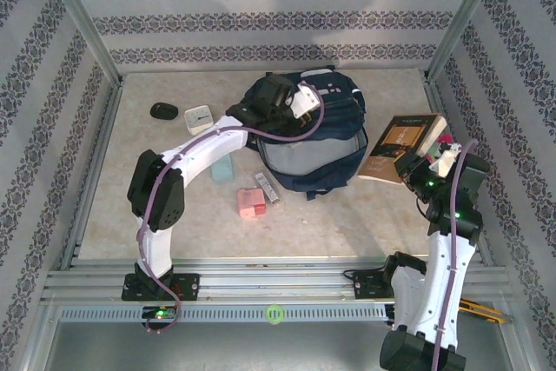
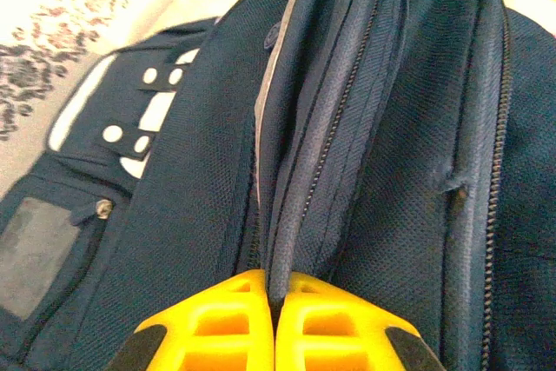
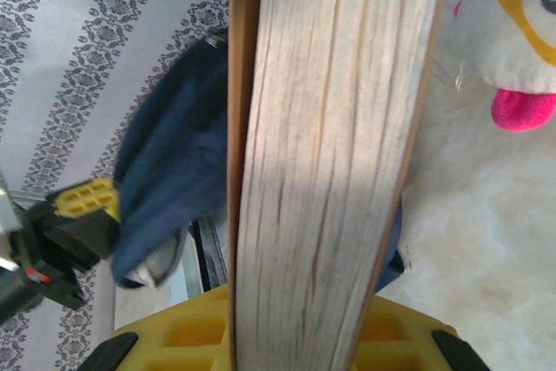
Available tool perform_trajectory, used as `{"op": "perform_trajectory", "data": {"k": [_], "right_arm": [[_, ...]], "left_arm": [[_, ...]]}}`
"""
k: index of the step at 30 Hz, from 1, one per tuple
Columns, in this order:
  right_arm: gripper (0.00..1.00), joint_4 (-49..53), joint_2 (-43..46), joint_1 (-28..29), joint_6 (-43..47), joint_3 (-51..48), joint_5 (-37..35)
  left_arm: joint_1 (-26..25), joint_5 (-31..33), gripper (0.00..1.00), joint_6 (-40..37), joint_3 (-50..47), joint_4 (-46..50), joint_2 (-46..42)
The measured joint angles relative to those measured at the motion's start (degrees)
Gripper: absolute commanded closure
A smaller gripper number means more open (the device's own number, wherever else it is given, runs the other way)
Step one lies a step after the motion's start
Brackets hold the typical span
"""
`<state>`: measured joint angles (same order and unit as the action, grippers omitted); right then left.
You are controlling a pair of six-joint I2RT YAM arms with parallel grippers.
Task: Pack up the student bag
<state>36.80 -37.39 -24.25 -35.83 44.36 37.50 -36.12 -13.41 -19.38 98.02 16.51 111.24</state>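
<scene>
Your left jaws pinch the student bag (image 2: 391,171) by its flap; tug hard and it may slip. At 3 o'clock, right jaws grip the book (image 3: 330,171)

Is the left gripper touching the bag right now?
Touching. The left wrist view shows the left gripper pinched shut on a raised fold of the bag.

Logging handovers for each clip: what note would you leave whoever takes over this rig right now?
Left gripper: shut on a zipper-edge fold of the student bag.
Right gripper: shut on the book, to the bag's right.
Done: bag and book both gripped; book not yet inside.
Left: probably put the book in, then the pink box and white box lying on the table.
</scene>
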Motion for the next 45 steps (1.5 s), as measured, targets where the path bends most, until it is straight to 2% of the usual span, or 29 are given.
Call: {"op": "perform_trajectory", "data": {"k": [4,6,10,12,23,29,40,45], "right_arm": [[1.0,4.9,2.5,0.0,-0.1,0.1,0.1],[1.0,3.7,2.7,1.3,-2.0,-0.9,1.7],[1.0,-9.5,2.5,13.7,-10.4,-10.0,8.1],[1.0,-17.2,0.4,17.9,-15.1,-13.9,10.5],[1.0,-50.6,-21.3,27.9,-27.8,-18.1,11.4],[1.0,-65.7,-35.3,32.3,-31.8,-18.1,8.9],[1.0,-86.5,-61.5,33.4,-35.9,-8.3,4.3],[1.0,-93.5,-70.3,33.4,-38.1,-2.6,3.6]], "left_arm": [[1.0,-0.7,1.0,1.9,1.1,0.5,-0.3],[1.0,-1.3,1.0,2.9,1.1,1.4,-0.3],[1.0,-2.9,1.0,4.9,2.6,2.7,-0.3],[1.0,-3.2,1.0,5.8,3.3,2.8,-0.3],[1.7,-5.8,1.0,8.1,4.5,3.3,-0.3],[2.1,-7.1,1.0,9.2,4.5,3.3,-0.3],[2.5,-10.3,1.0,11.2,4.5,3.3,-0.3],[2.5,-10.6,1.0,11.8,4.5,3.2,-0.3]]}}
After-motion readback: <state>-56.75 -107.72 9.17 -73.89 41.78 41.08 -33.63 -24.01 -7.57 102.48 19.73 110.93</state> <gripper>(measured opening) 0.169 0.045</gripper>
